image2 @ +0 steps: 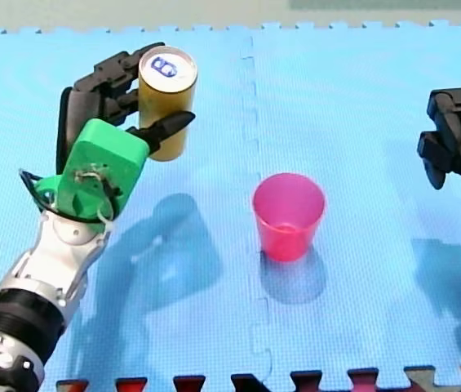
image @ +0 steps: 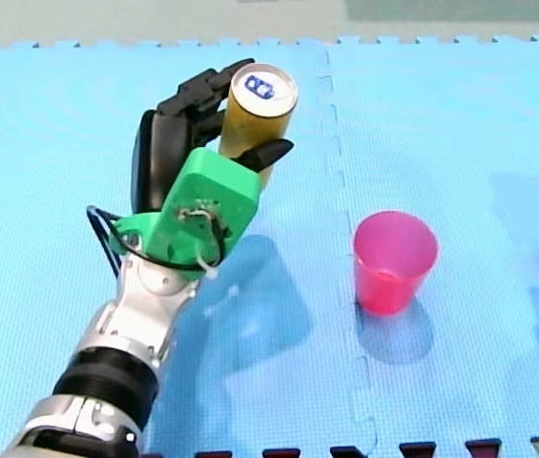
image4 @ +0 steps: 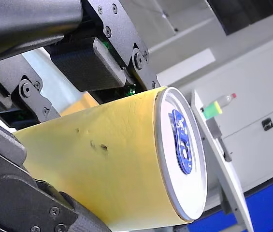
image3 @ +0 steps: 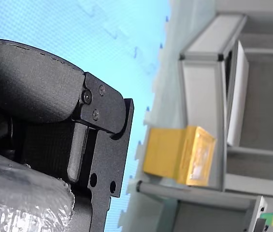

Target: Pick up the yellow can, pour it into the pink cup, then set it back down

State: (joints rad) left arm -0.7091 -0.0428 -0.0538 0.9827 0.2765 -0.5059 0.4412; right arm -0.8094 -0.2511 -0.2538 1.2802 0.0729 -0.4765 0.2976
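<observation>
first head view: the left hand [image: 191, 134] is left of centre over the blue foam mat [image: 460, 124]. its fingers [image: 193, 93] and thumb [image: 271, 153] are closed round the yellow can [image: 255, 119], which stands about upright, top up. whether the can's base touches the mat cannot be told. a green wrist mount [image: 207, 205] sits behind the hand. the pink cup [image: 395, 262] stands upright on the mat, right of the can and nearer, well apart.

second head view: the right hand [image2: 452, 135] is at the right edge, curled, holding nothing.

first wrist view: a black hand [image3: 54, 96] is over the mat, with a yellow box [image3: 179, 155] beyond.

second wrist view: the left hand's fingers press the can's side.
</observation>
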